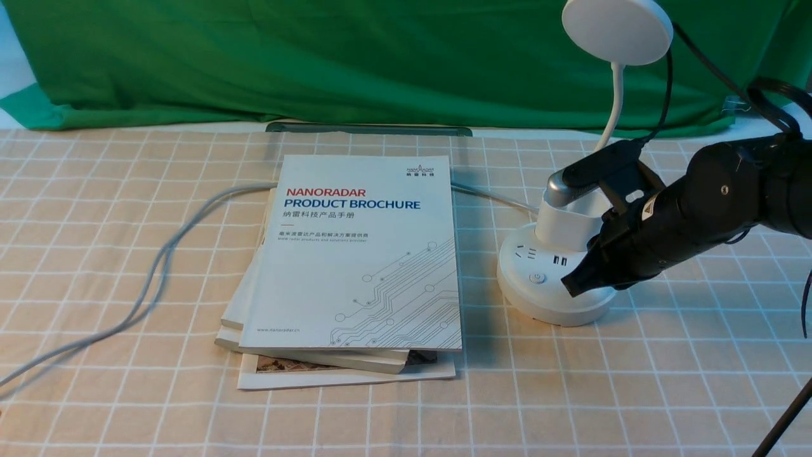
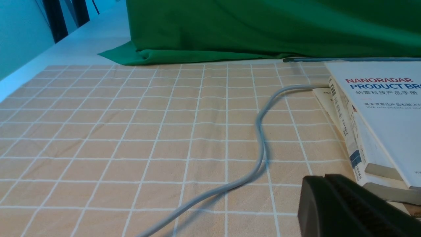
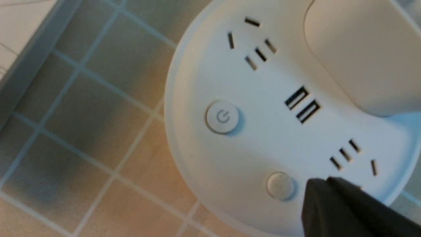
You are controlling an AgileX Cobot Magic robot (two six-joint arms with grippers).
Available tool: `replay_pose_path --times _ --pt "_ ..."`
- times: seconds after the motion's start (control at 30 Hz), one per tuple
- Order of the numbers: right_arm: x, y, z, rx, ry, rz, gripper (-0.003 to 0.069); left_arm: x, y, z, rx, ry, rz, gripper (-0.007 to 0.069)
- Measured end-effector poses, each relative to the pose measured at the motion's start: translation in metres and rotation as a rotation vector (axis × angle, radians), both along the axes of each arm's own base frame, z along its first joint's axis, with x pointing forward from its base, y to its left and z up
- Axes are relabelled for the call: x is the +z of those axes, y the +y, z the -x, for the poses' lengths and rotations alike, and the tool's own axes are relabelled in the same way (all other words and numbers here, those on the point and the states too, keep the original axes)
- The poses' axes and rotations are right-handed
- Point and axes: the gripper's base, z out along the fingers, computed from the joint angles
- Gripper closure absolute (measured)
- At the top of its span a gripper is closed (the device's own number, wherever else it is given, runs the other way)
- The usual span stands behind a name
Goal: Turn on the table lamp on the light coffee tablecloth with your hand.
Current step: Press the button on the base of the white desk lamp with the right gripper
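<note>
The white table lamp point(image 1: 552, 273) stands on the light coffee tablecloth point(image 1: 127, 190) at the right, its disc head point(image 1: 616, 28) unlit. Its round base point(image 3: 263, 148) carries sockets, a power-symbol button point(image 3: 223, 117) and a plain button point(image 3: 280, 186). My right gripper point(image 1: 569, 289) is shut and empty, its pointed tip just over the base's near right rim. In the right wrist view the right gripper's tip point(image 3: 324, 182) sits right beside the plain button, not on it. My left gripper point(image 2: 320, 179) is shut and empty, well above the cloth by the books.
A stack of books with a white NANORADAR brochure point(image 1: 361, 254) on top lies left of the lamp. A grey cable point(image 1: 158, 254) runs from under the books across the cloth to the left. A green cloth point(image 1: 317, 57) hangs at the back.
</note>
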Motion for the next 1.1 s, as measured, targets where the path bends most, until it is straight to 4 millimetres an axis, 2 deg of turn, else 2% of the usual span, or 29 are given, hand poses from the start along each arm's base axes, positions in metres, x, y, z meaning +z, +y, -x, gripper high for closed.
replay_pose_path --times 0.4,1.1 --pt "-0.014 0.007 -0.002 0.012 0.012 0.004 0.0625 0.000 0.000 0.000 0.000 0.000 0.000 0.0603" --pt "-0.024 0.010 -0.003 0.000 0.010 -0.002 0.0624 0.000 0.000 0.000 0.000 0.000 0.000 0.0603"
